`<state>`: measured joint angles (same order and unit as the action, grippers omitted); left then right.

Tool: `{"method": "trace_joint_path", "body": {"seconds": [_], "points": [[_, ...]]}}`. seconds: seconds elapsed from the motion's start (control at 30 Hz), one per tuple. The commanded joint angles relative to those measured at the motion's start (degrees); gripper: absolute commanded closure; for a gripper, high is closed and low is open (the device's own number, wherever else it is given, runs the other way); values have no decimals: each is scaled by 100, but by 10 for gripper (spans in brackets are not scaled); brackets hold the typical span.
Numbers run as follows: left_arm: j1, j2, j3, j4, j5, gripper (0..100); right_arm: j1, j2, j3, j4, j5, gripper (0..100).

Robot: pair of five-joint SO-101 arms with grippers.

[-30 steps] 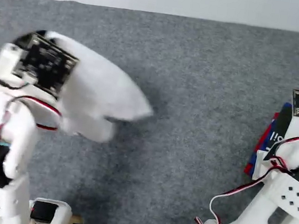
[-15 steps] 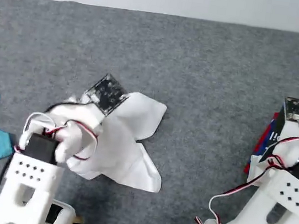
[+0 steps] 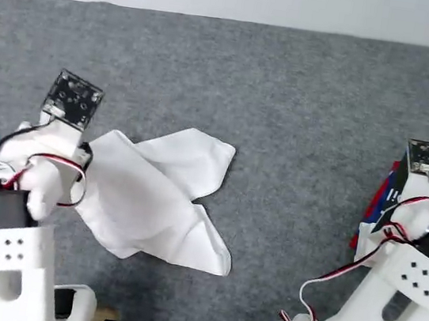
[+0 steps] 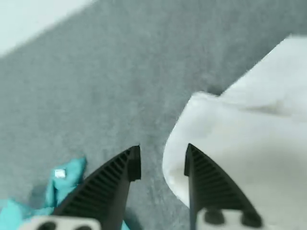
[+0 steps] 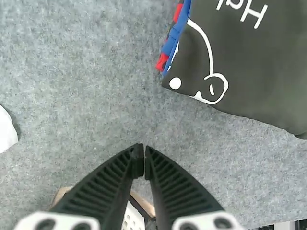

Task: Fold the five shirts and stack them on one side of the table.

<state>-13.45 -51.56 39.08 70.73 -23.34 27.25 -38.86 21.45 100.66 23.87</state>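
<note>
Room over far table (image 3: 290,75) (white shirt (image 3: 157,200) mid-table).

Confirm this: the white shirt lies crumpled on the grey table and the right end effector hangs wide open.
Not quite: the right end effector is shut, as the right wrist view shows. The white shirt does lie crumpled on the grey table.
</note>
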Motion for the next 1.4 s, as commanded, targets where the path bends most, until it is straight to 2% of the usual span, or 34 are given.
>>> {"method": "trace_joint_path", "body": {"seconds": [0.0, 0.1, 0.2, 0.4, 0.5, 0.8, 1.1, 1.37], "points": [[826, -97, -1015, 949, 220, 840, -110, -119, -9, 215, -44, 989], [1820, -62, -1393, 1530, 686, 840, -110, -127, -9, 215, -44, 989], [2778, -53, -1156, 1688, 1090, 840, -110, -127, -9, 224, -53, 989], [4202, 141, 365, 958, 1363, 837, -110, -136, -9, 224, -53, 989], [4721, 738, 611, 624, 1371, 837, -110, -84, -9, 224, -53, 989], [5635, 2848, 22, -246, 1371, 836, -110, -84, 0, 224, -53, 989], [6303, 4387, -567, -246, 1371, 836, -110, -110, 0, 224, -53, 989], [6338, 4958, -593, -53, 1345, 836, -110, -127, 0, 224, -53, 989]]}}
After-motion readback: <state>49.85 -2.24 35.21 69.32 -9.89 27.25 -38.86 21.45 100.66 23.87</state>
